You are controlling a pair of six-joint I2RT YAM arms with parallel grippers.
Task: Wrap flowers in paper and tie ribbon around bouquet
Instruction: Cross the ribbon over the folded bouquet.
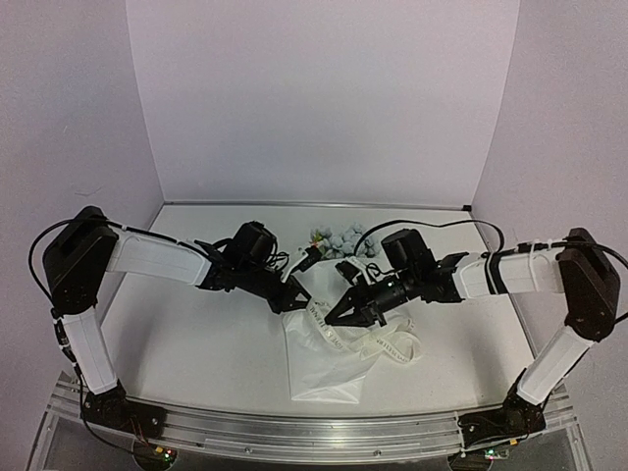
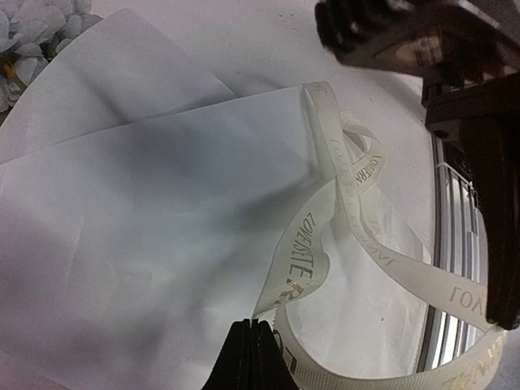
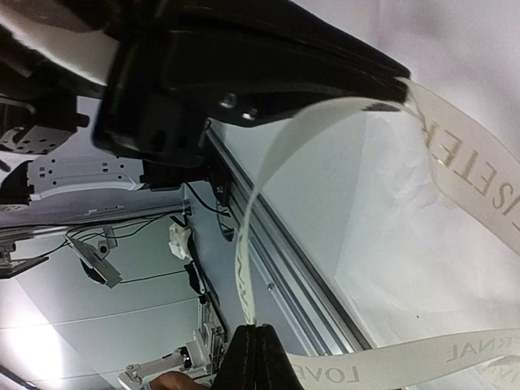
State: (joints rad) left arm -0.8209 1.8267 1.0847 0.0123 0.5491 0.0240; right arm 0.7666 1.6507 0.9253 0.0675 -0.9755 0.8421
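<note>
The left gripper and the right gripper meet tip to tip over the middle of the table, close together but not touching. Each has its jaws pressed together on the ribbon.

In the left wrist view, the cream strip with its gold lettering comes out of the clamped fingertips. It loops away ahead of the claw, folds back on itself, and runs off to the claw's right toward the metal rail. In the right wrist view, a thin stretch of the same strip rises from the right claw's closed fingers up to the tip of the left claw. From there a wider lettered band hangs off to the right.

The paper lies flat and creased under both claws, spreading from them toward the near edge of the table. The ribbon's slack rests on it, below and beside the right claw.

The flowers lie on the table beyond both claws, on the far side. From the left claw they show ahead and to its left, at the paper's far edge.
</note>
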